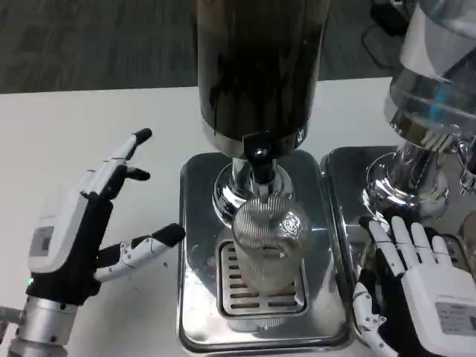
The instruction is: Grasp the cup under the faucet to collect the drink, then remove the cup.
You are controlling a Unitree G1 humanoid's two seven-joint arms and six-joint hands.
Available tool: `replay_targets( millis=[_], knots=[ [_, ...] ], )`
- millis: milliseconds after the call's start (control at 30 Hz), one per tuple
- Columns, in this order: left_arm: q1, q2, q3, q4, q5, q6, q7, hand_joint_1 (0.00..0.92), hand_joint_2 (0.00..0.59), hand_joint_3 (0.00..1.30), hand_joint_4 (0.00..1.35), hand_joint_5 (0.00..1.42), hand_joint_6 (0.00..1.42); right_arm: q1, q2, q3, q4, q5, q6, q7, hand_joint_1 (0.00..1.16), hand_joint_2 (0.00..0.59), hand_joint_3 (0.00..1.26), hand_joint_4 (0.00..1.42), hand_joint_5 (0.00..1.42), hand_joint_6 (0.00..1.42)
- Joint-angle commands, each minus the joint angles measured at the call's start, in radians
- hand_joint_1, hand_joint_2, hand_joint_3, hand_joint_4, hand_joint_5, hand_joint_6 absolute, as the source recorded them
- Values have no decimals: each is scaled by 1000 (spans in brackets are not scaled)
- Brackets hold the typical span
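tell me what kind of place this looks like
Likely a drinks station set up in an office or lab: a dark dispenser over a steel drip tray, a cup under its faucet, grey carpet behind.

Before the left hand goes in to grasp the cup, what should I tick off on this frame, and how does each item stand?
1. Cup upright on the drip grate: ok.
2. Cup under the faucet of the dark dispenser: ok, the spout sits just above its rim.
3. Left hand holding nothing, fingers apart: ok.
4. Bare table and tray between left hand and cup: ok.
5. Right hand out of the way: ok, it is on the second tray beside the cup, not touching it.
6. Drink already in the cup: cannot tell, the ribbed glass hides the level.
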Motion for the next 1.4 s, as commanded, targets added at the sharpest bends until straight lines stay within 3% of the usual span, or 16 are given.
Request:
replay_targets(
  millis=[33, 100, 200, 367, 533, 667, 767, 1067, 1267, 1400],
  knots=[
    [0, 24, 52, -26, -60, -51, -79, 0, 30, 95, 50, 296, 103, -5, -10, -7, -6, -8, -2, 15, 0, 566, 104, 0, 0, 0],
    [-20, 21, 69, -18, -114, -103, -139, 0, 51, 44, 2, 199, 40, -14, -11, -11, 0, 0, -4, 19, 0, 566, 104, 0, 0, 0],
    [-30, 8, 91, -14, -187, -165, -228, 0, 91, 27, 0, 181, 51, -25, -14, -13, 7, 1, -3, 23, 0, 566, 104, 0, 0, 0],
    [-52, -20, 101, -22, -464, -259, -491, 0, 115, 63, 0, 184, 91, -33, -26, -17, 8, 3, -10, 28, 0, 567, 102, 0, 0, 0],
    [-60, -31, 110, -89, -705, -243, -775, 0, 127, 95, 0, 168, 102, -35, -30, -25, 9, 11, -14, 32, 0, 565, 91, 0, 0, 0],
    [-53, -51, 87, -183, -916, -154, -1058, 0, 132, 67, 0, 177, 113, -27, -25, -30, 9, 16, -13, 27, 0, 561, 87, 0, 0, 0],
    [-50, -65, 103, -245, -1017, -89, -1217, 0, 135, 61, 0, 168, 107, -23, -24, -28, 10, 18, -15, 26, 0, 564, 85, 0, 0, 0],
    [-54, -132, 220, -342, -1154, 73, -1518, 0, 135, 167, 0, 259, 173, -27, -14, -20, 16, 17, -17, 27, 0, 566, 84, 0, 0, 0],
    [3, -171, 349, -403, -1116, 51, -1489, 0, 148, 250, 77, 348, 252, -31, -7, -19, 29, 22, -22, 24, 0, 566, 81, 0, 0, 0],
    [54, -175, 382, -451, -1118, 76, -1508, 0, 148, 276, 103, 386, 297, -46, -8, -18, 39, 25, -29, 30, 0, 567, 77, 0, 0, 0]
  ],
)
